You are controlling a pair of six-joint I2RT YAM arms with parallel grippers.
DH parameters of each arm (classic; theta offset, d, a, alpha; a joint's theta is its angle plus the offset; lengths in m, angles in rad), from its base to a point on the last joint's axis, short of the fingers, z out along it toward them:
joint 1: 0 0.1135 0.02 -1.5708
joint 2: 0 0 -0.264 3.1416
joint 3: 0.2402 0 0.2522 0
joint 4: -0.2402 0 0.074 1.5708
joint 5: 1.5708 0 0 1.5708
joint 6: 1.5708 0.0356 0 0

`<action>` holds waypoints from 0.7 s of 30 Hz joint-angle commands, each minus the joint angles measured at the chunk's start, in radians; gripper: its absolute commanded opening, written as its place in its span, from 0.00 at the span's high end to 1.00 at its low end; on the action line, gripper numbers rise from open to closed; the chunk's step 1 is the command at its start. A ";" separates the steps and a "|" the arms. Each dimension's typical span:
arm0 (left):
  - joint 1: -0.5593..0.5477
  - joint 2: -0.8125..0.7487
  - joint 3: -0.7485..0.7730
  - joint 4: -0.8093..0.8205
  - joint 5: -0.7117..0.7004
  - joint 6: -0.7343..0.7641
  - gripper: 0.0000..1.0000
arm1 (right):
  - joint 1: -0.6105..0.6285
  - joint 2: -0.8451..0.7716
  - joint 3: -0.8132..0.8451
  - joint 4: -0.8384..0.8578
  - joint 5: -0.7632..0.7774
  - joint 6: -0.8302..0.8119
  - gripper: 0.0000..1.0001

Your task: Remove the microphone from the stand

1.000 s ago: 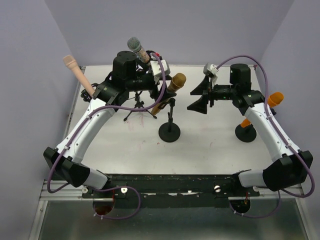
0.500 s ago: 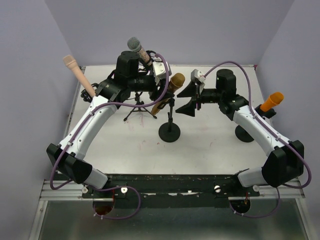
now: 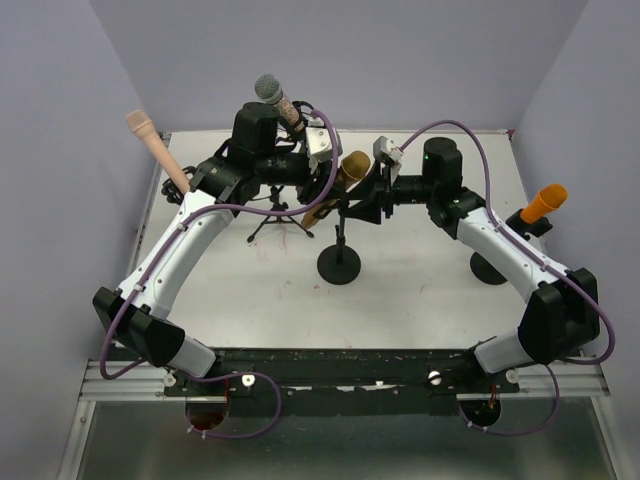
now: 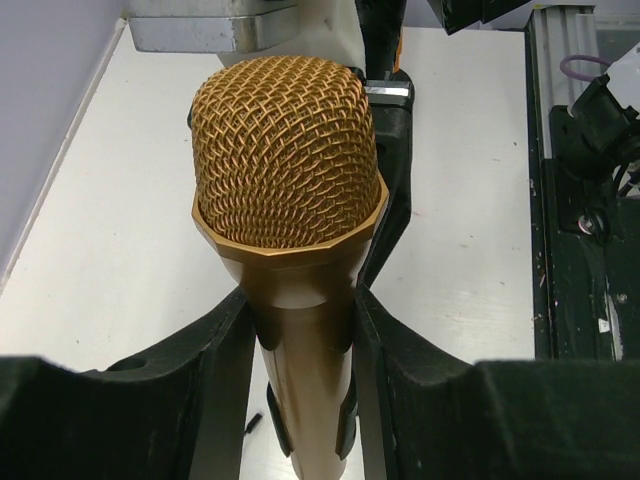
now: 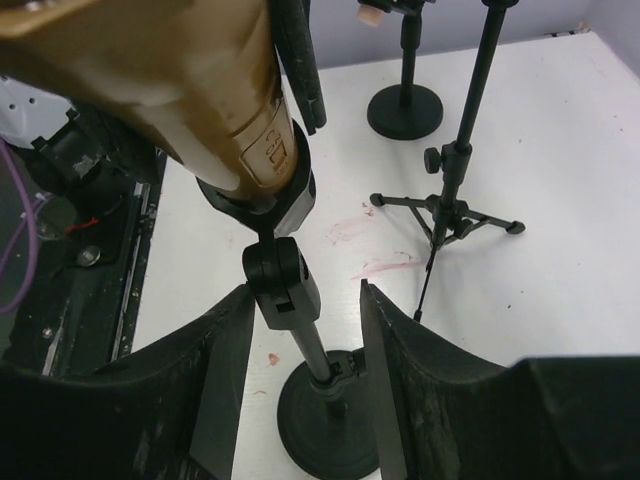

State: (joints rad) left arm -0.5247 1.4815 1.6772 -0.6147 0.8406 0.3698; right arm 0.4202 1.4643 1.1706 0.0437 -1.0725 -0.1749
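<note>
The gold microphone (image 3: 345,170) sits tilted in the clip of a black stand with a round base (image 3: 339,265) at the table's middle. My left gripper (image 3: 322,198) is shut on the microphone's body just below its mesh head, as the left wrist view shows (image 4: 300,330); the mesh head (image 4: 290,170) is in the upper middle of that view. My right gripper (image 3: 364,200) is open, with its fingers on either side of the stand's swivel joint (image 5: 283,285) under the clip, not touching it. The microphone's lower body (image 5: 180,70) and the stand base (image 5: 330,430) show in the right wrist view.
A grey microphone (image 3: 270,92) stands on a tripod stand (image 5: 450,200) behind the left arm. A pink microphone (image 3: 150,140) is at the far left. An orange microphone (image 3: 543,203) is on a round-base stand (image 3: 491,267) at the right.
My right gripper has moved left a short way to the centre stand, and its open jaws now straddle the stand's joint. My left gripper stays on the gold microphone.
</note>
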 commanded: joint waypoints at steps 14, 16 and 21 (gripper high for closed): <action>0.002 0.017 0.016 0.013 0.005 -0.020 0.60 | 0.025 0.014 0.018 0.073 0.019 0.084 0.62; 0.002 0.025 0.015 0.018 -0.001 -0.028 0.59 | 0.023 0.019 0.021 0.070 0.016 0.084 0.66; 0.002 0.037 0.027 0.004 0.017 -0.039 0.48 | 0.025 0.027 0.024 0.068 0.014 0.084 0.79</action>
State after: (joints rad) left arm -0.5217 1.4971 1.6772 -0.5858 0.8391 0.3428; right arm 0.4385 1.4719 1.1717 0.1066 -1.0660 -0.1020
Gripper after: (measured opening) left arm 0.484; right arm 0.342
